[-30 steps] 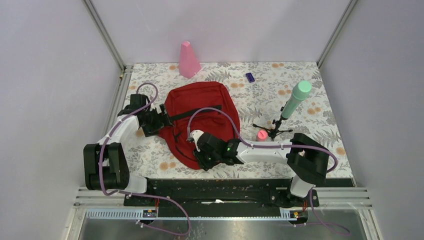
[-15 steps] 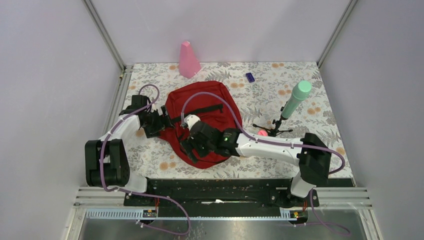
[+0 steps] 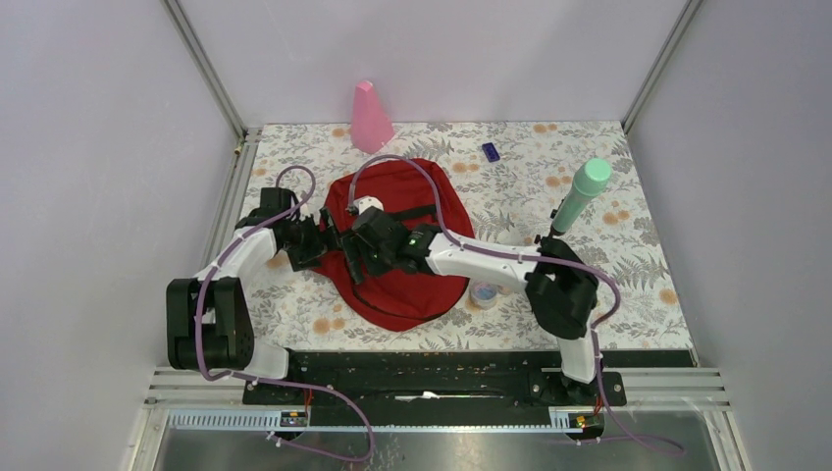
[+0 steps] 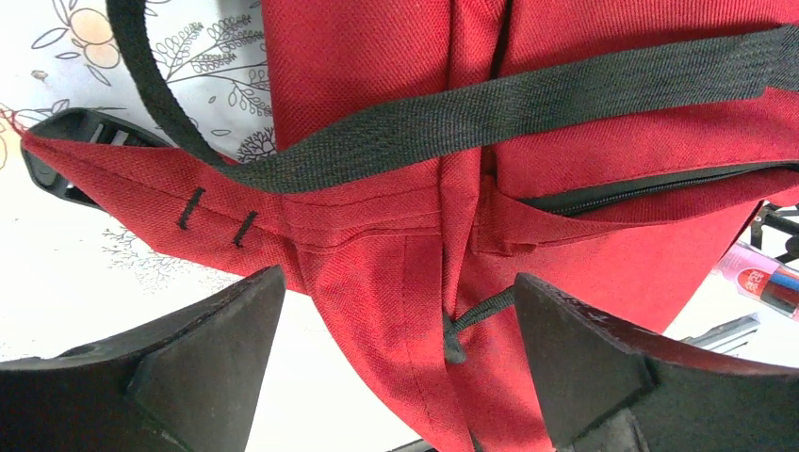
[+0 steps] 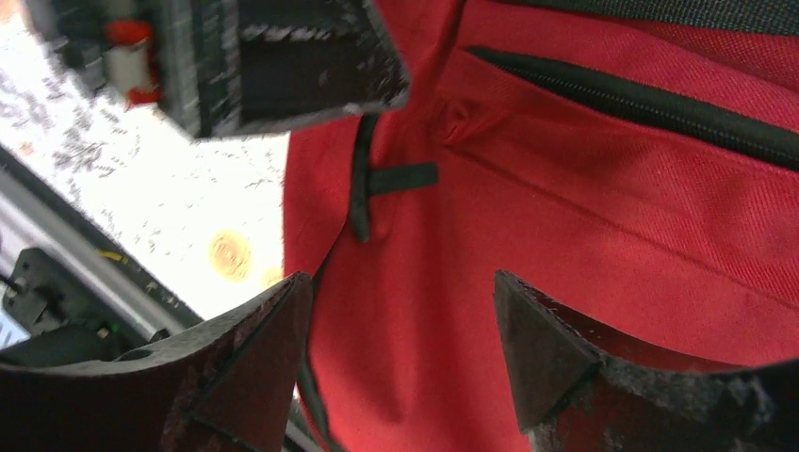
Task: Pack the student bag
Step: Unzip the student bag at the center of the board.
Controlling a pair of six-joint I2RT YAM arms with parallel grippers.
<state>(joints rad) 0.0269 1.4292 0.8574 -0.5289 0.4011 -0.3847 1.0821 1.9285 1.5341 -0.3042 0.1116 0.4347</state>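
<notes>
The student bag (image 3: pixel 407 289), dark red with black straps, lies left of the table's middle. In the top view my left gripper (image 3: pixel 319 241) is at its left edge and my right gripper (image 3: pixel 345 257) reaches across the bag to just beside it. In the left wrist view the left gripper (image 4: pixel 400 320) stands open, with red fabric and a black zipper cord (image 4: pixel 464 325) between its fingers, unclamped. A black strap (image 4: pixel 471 113) crosses above. In the right wrist view the right gripper (image 5: pixel 400 315) is open over red fabric, below a zipper (image 5: pixel 641 104) and its pull tab (image 5: pixel 396 179).
A pink cone-shaped object (image 3: pixel 371 118) stands at the back. A small purple item (image 3: pixel 491 151) lies behind the bag. A green-headed microphone on a tripod (image 3: pixel 579 194) stands at the right. A small round item (image 3: pixel 484 292) lies by the right arm's elbow. Walls enclose three sides.
The right arm has swung left and farther across the bag, up to the left gripper, and its jaws have widened. The left arm has barely moved.
</notes>
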